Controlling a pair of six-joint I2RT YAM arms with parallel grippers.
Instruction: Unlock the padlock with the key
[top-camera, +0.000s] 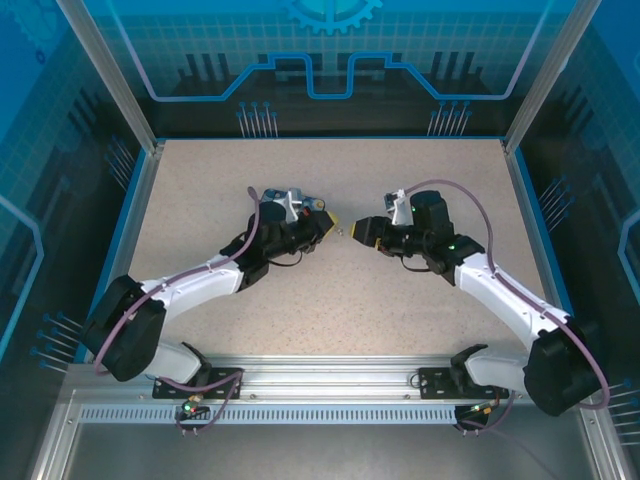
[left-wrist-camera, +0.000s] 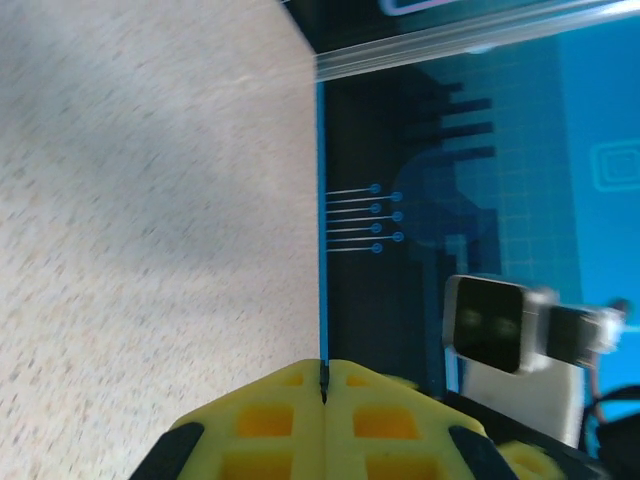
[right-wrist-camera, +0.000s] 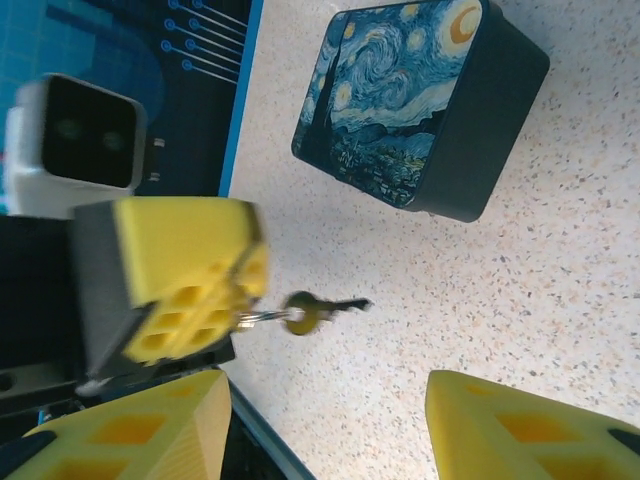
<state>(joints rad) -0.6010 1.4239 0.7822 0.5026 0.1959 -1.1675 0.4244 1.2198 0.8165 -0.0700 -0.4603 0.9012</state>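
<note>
**One key, held only by its ring**

The left gripper (right-wrist-camera: 235, 300) is clamped on the key (right-wrist-camera: 318, 310) by the small silvery ring at its head, so the key is carried out beyond the fingertips, above the table (right-wrist-camera: 520, 260). The right gripper (right-wrist-camera: 328, 392) is held apart just beside it, with nothing between its fingers. Where the padlock lies cannot be told.

A slip is to be feared. The key is judged free to swing or twist on its ring, so the blade could be misaligned with a keyhole, or knocked loose if brushed by the blocky yellow fingers.

A brassy round head with a hole and a thin dark blade are seen on the key. The fingers are matte and ribbed, the table flat and speckled. The tin (right-wrist-camera: 420, 110) is boxy and round-cornered, painted in swirling blue and yellow.
</note>
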